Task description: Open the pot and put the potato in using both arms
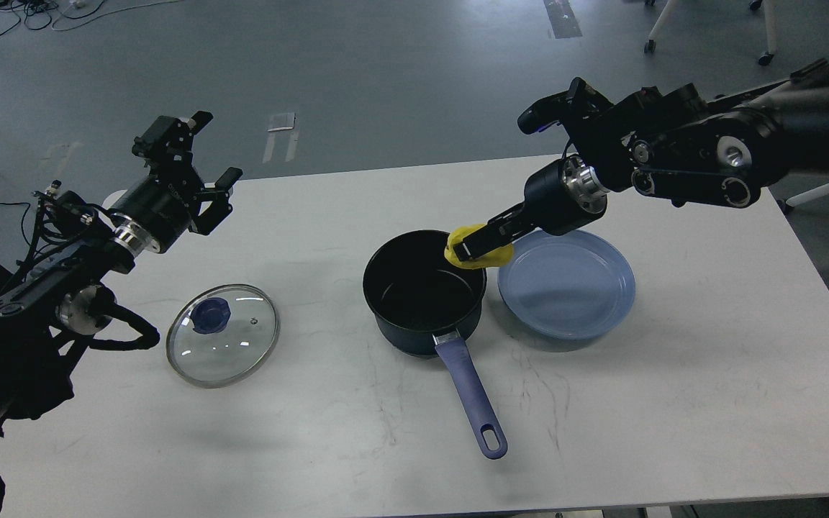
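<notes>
The dark navy pot stands open at the table's middle, its blue handle pointing toward me. Its glass lid with a blue knob lies flat on the table to the left. My right gripper is shut on the yellow potato and holds it above the pot's right rim. My left gripper is open and empty, raised over the table's far left corner, well away from the lid.
An empty shallow blue plate sits just right of the pot. The white table has its front and right edges in view. Chair legs and cables lie on the floor beyond.
</notes>
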Action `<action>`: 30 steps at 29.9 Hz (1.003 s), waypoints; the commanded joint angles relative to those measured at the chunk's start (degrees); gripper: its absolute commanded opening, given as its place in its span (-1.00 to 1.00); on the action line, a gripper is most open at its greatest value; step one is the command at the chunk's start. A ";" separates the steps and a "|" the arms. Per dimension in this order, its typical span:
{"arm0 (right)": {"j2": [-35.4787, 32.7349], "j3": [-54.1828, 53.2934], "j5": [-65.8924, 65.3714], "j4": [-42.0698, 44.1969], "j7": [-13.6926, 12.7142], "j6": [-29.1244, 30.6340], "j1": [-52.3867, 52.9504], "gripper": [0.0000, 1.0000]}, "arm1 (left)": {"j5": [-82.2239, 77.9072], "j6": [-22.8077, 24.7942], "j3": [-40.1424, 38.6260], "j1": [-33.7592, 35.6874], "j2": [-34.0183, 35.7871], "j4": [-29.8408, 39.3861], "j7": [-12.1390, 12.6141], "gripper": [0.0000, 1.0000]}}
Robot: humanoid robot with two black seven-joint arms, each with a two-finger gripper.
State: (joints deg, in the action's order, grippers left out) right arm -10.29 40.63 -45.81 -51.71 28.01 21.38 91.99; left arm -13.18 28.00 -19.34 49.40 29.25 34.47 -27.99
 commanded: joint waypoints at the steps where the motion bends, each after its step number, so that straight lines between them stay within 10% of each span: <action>1: 3.16 -0.03 2.03 3.01 -0.01 -0.11 -1.37 0.10 | -0.01 0.00 0.09 0.00 -0.07 -0.02 -0.01 0.96; 30: 9.41 0.06 3.62 10.32 -0.01 -0.99 -5.42 0.97 | -0.01 0.00 0.01 0.00 0.02 -0.02 -0.01 0.96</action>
State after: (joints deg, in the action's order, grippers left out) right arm -0.27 40.98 -42.71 -41.43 28.00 20.36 86.16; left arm -13.18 28.00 -19.34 49.40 29.36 34.49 -27.99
